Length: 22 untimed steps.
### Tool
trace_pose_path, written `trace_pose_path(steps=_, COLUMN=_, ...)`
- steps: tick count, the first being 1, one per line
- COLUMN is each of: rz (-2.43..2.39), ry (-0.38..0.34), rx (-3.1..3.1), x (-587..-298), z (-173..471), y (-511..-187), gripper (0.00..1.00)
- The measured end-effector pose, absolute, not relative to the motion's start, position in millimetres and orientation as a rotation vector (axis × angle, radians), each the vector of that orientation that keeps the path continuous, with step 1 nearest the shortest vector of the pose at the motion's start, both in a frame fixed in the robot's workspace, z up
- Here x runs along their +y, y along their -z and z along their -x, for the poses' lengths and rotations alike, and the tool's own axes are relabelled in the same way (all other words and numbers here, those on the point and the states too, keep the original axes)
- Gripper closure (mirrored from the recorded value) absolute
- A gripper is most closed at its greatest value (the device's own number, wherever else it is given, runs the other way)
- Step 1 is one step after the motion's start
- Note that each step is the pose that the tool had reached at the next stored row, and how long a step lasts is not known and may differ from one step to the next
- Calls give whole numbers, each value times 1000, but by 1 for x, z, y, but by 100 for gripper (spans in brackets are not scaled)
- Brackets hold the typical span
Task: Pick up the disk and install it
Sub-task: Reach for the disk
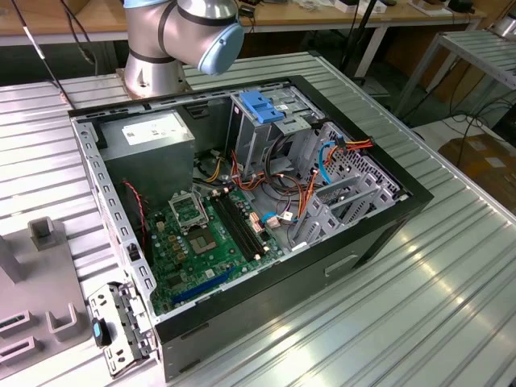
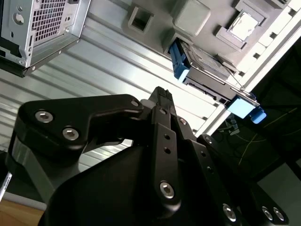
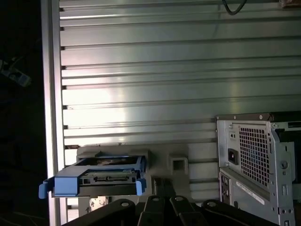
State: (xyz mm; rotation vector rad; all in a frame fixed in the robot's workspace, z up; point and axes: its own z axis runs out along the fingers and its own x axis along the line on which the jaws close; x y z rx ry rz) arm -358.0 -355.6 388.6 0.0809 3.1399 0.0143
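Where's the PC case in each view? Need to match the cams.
Exterior view: the open PC case sits mid-frame on the ribbed table.
Second wrist view: its perforated rear corner, across bare table from the grey fixture holding the disk.
First wrist view: its vented rear panel, apart from the same fixture and disk.
Shared landmark: the grey fixture, at the exterior view's lower left.
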Motion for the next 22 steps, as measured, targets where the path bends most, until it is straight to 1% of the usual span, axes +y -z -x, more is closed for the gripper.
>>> trace_pose_path(steps=14, rz=-52, ry=-13, rx=3147, x=-358, z=400, y=-384, gripper=89)
trace_pose_path(steps=19, rz=70, ry=-12, rx=3149, x=-359, z=402, y=-381, gripper=89)
trace_pose_path(steps=22, rz=75, ry=-12, rx=3149, x=-360, z=416, y=-378, gripper=89)
